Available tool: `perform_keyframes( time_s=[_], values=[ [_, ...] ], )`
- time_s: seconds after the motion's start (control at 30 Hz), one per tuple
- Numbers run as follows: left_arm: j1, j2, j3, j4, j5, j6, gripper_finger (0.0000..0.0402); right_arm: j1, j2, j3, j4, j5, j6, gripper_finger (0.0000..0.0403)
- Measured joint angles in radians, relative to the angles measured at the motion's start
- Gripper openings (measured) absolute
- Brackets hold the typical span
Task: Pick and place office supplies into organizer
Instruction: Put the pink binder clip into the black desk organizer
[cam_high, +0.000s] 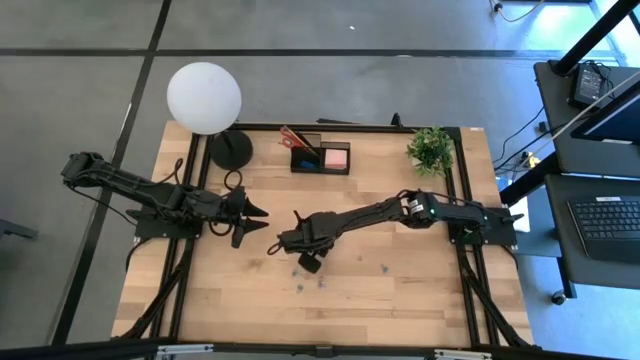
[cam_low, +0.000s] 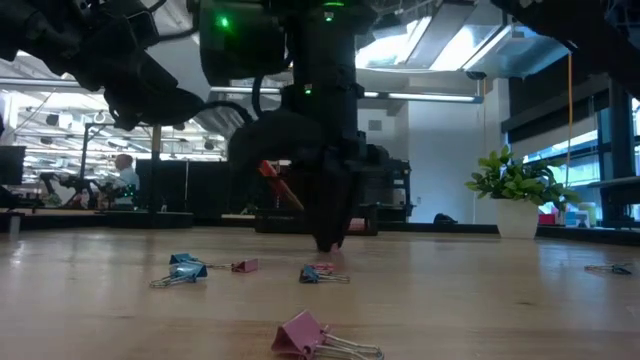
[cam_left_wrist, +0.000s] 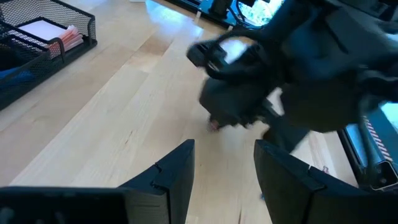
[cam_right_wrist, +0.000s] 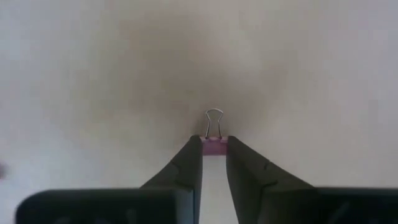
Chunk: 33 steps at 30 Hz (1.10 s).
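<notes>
Wooden table (cam_high: 400, 300), binder clips scattered; right gripper (cam_right_wrist: 214, 155) clamped on pink clip (cam_right_wrist: 214, 146); left gripper (cam_left_wrist: 224, 168) apart

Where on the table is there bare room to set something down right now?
Bare wood runs along the wooden table's near-left part and between the black mesh organizer and the green potted plant. It is crowded mid-table, where small binder clips lie scattered around the right gripper.

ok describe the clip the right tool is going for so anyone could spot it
Start at the black organizer at the table's far edge, then come toward the middle, where the right tool points down at the wood. Between its tips sits a small pink binder clip; the other clips lie loose nearby, untouched.
</notes>
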Motion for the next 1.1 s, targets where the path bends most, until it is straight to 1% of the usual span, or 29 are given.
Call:
perform_keyframes(
  time_s=[0.17, 0.27, 0.33, 0.43, 0.57, 0.7, 0.9, 1.1],
  values=[
    [0.0, 0.0, 0.0, 0.0, 0.0, 0.0, 0.0159, -0.036, -0.003, 0.1, -0.127, 0.022, -0.056, 0.0059],
    [0.0, 0.0, 0.0, 0.0, 0.0, -0.001, 0.0159, -0.062, -0.003, 0.168, -0.191, 0.066, -0.101, 0.0059],
    [0.0, 0.0, 0.0, 0.0, 0.0, -0.002, 0.0159, -0.088, -0.008, 0.2, -0.195, 0.101, -0.132, 0.006],
    [0.0, 0.0, 0.0, 0.0, 0.0, -0.003, 0.0159, -0.136, -0.037, 0.179, -0.167, 0.114, -0.195, 0.0059],
    [0.0, 0.0, 0.0, 0.0, 0.0, -0.003, 0.0159, -0.205, -0.039, 0.197, -0.152, 0.114, -0.257, 0.006],
    [0.0, 0.0, 0.0, 0.001, 0.0, -0.003, 0.0159, -0.275, -0.039, 0.196, -0.078, 0.111, -0.295, 0.0063],
    [0.0, 0.0, 0.0, 0.001, 0.0, -0.018, 0.0159, -0.357, -0.039, 0.198, 0.086, 0.11, -0.338, 0.0062],
    [0.0, 0.0, 0.0, 0.001, 0.0, -0.026, 0.0159, -0.412, -0.041, 0.198, 0.149, 0.108, -0.363, 0.0063]
  ],
)
